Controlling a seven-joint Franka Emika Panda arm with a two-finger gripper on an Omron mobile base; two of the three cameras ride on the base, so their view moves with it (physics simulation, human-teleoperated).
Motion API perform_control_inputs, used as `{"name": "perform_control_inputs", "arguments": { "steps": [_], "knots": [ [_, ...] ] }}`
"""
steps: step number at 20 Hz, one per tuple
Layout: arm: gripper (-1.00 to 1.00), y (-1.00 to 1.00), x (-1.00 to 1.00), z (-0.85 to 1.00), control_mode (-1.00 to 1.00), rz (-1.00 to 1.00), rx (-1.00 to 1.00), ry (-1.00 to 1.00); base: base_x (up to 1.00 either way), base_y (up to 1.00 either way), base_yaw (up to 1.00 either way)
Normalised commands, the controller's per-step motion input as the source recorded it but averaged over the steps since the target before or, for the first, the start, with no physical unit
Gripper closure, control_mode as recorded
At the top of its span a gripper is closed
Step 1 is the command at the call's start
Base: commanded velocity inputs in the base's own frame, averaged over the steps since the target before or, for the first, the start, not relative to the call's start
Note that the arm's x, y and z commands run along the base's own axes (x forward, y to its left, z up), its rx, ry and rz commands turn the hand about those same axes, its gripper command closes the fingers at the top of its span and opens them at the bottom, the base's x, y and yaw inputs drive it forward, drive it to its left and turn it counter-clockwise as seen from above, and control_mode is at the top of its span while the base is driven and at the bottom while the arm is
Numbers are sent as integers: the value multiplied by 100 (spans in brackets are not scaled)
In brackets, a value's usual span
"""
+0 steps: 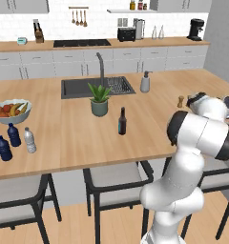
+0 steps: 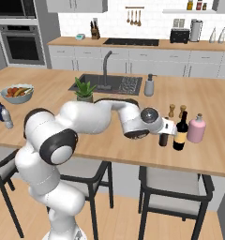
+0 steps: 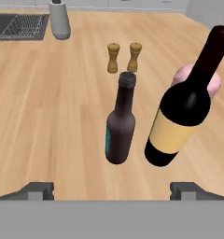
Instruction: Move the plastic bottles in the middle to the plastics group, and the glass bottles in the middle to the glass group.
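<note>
I see a potted plant (image 1: 99, 100) on the island counter (image 1: 64, 138) just in front of the sink (image 1: 83, 87), with a soap dispenser (image 1: 145, 82) at the sink's right corner. A fruit bowl (image 1: 11, 110) sits near the counter's left edge. Two wooden shakers (image 3: 123, 57) stand side by side toward its right end.

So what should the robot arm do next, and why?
Probably pull back and go for the other beer bottle by the plant. The gripper is open, the first beer bottle stands free beside the wine bottle, so that one looks delivered.
</note>
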Motion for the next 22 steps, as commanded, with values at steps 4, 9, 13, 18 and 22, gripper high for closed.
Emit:
{"name": "perform_control_inputs", "arguments": {
  "steps": [4,9,13,18,22],
  "knots": [
    [-100,25,0,100,-100,7,0,31,0,0,0],
    [-100,9,43,100,-100,1,3,38,0,0,0],
    [-100,12,62,99,-100,0,13,21,0,0,0],
    [-100,31,-12,17,-100,5,19,10,0,0,0],
    [-100,80,-56,-95,-100,23,20,-6,0,0,0]
  ]
}}
